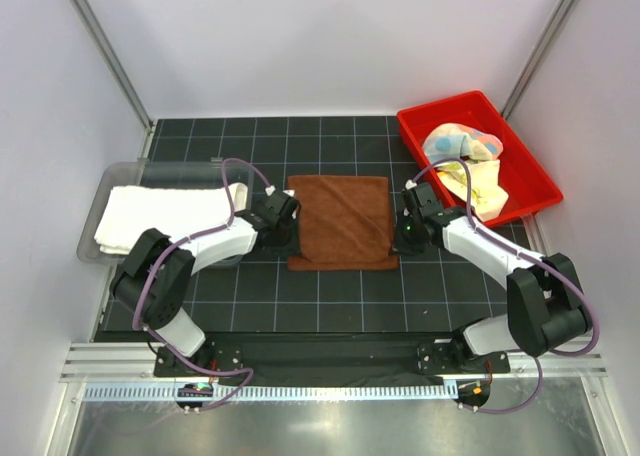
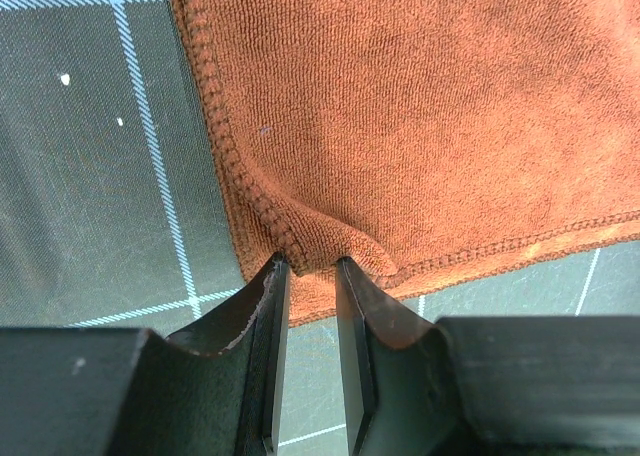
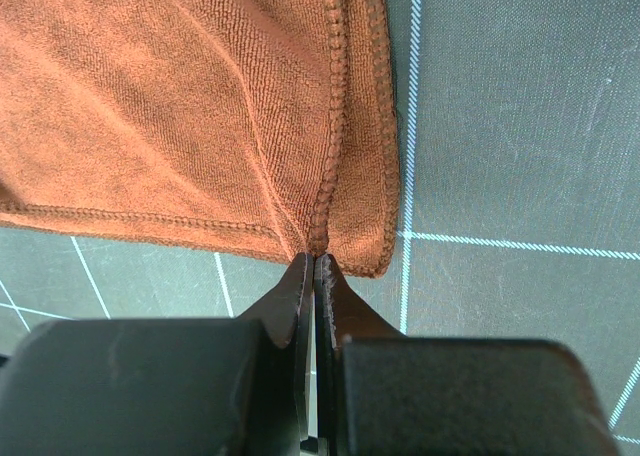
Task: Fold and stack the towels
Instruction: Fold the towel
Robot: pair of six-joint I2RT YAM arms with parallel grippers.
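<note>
A brown towel point(image 1: 340, 221) lies flat on the black grid mat, between my two arms. My left gripper point(image 1: 290, 238) sits at its near-left corner; in the left wrist view the fingertips point(image 2: 312, 266) stand open around a raised ridge of the brown towel point(image 2: 420, 106), with a narrow gap left between the jaws. My right gripper point(image 1: 398, 244) is at the near-right corner, and the right wrist view shows it point(image 3: 316, 258) shut tight on the stitched hem of the brown towel point(image 3: 180, 106). A cream-white towel point(image 1: 160, 216) lies folded in the bin on the left.
A clear plastic bin point(image 1: 100, 191) at the left holds the white towel. A red bin point(image 1: 440, 116) at the back right holds a pastel multicoloured towel point(image 1: 455, 141) and a yellow one point(image 1: 480, 191). Grid mat point(image 1: 330, 296) shows in front of the towel. White walls enclose the table.
</note>
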